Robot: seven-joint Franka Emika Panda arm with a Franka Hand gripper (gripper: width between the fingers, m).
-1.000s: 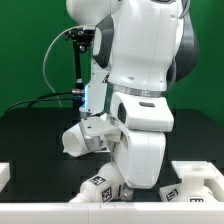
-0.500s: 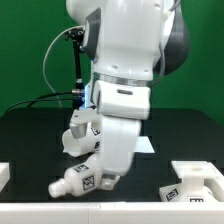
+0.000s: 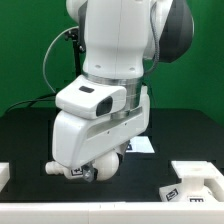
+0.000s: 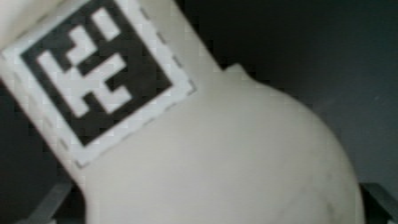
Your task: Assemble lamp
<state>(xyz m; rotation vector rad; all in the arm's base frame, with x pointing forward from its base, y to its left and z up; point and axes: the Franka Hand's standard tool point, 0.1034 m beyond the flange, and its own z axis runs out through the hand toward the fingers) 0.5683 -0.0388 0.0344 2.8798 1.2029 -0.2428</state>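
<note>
The lamp's white rounded bulb (image 3: 62, 170) lies low over the black table at the exterior view's lower left, tag facing the camera. My gripper (image 3: 92, 172) is down at it, mostly hidden under the arm's white wrist body. In the wrist view the bulb (image 4: 222, 140) fills the picture, its square tag (image 4: 98, 65) on the narrower end. The rounded part sits between the jaws, which show only as dark slivers at the corners. The gripper is shut on the bulb. Another white tagged lamp part (image 3: 192, 183) lies at the exterior view's lower right.
The arm's big white body (image 3: 110, 90) blocks the middle of the exterior view. A corner of the marker board (image 3: 141, 147) shows behind it. A white edge (image 3: 4, 172) sits at the far left. A black post with cables (image 3: 76, 60) stands at the back.
The arm has swung toward the exterior view's left and turned. The bulb has moved left with the gripper, from the lower middle to the lower left.
</note>
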